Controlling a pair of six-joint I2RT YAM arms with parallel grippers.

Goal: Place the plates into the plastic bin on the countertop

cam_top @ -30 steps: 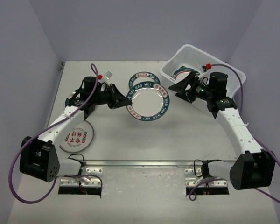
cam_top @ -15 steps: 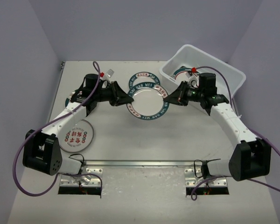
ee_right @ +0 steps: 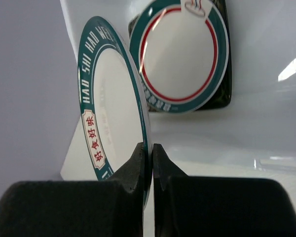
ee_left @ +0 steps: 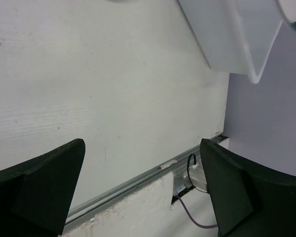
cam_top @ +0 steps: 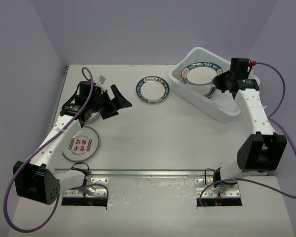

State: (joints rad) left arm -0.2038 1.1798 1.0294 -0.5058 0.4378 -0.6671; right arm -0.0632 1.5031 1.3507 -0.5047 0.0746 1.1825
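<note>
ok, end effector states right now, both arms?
Left end effector: open, holding nothing.
Right end effector: closed on a round plate, over the bin.

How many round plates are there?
5: a big plate in the right gripper at the plastic bin, a flat plate inside it, a middle plate on the countertop, a near plate beside the left arm. Another is partly hidden beneath the arm.

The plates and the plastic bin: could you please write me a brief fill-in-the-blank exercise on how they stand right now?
1. The right pincer is ___ on the rim of the large teal-rimmed plate, over the plastic bin.
2. The left pincer is ___ and holds nothing.
3. In the bin, a red-ringed round plate lies on a ___ square plate.
Missing words: shut; open; black.
</note>
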